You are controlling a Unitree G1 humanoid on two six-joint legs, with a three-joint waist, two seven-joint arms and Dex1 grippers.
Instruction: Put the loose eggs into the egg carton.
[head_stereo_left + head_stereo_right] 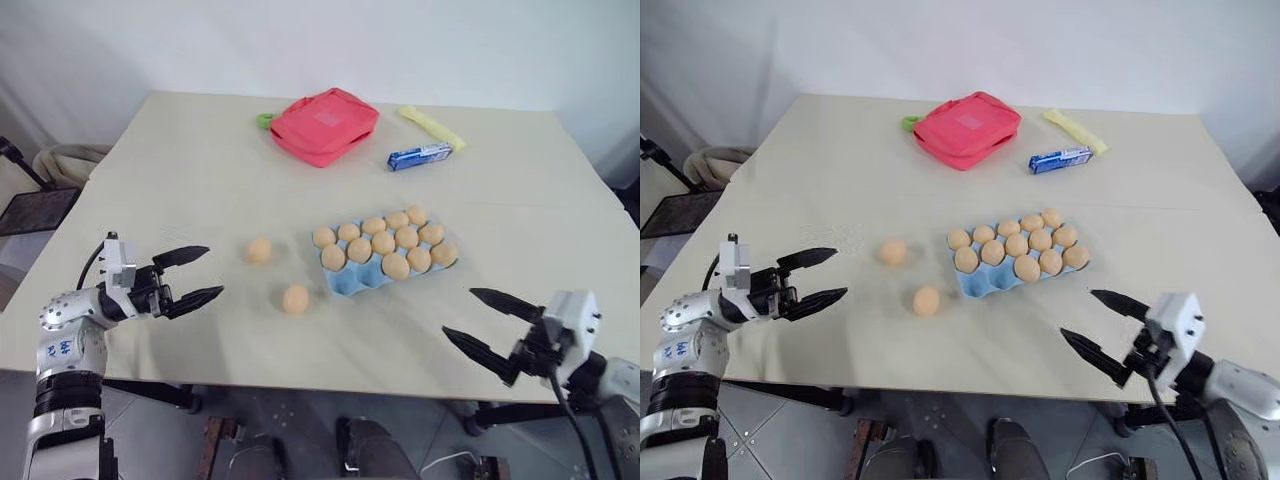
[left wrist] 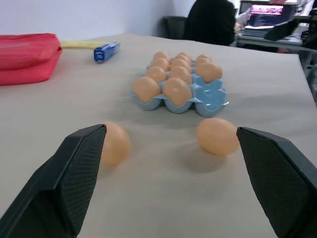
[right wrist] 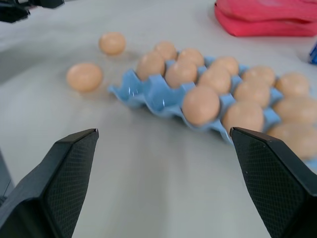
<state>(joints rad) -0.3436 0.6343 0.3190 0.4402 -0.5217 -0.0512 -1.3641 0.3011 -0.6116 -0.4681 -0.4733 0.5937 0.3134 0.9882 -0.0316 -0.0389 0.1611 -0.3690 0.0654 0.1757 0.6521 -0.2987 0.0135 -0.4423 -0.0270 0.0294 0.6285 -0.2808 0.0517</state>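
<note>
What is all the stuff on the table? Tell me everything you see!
loose eggs: two, tan-orange, on the table left of the carton, one farther back, one nearer the front edge
egg carton: one, light blue, middle of the table; thirteen eggs in it, the near-left cups free
pouch: one, red, far side
green thing: one, peeking out beside the pouch
packet: one, blue and white, right of the pouch
yellow thing: one, long, behind the packet
table: one, cream
left gripper: black fingers open, empty, left of the loose eggs
right gripper: black fingers open, empty, near the front right edge
</note>
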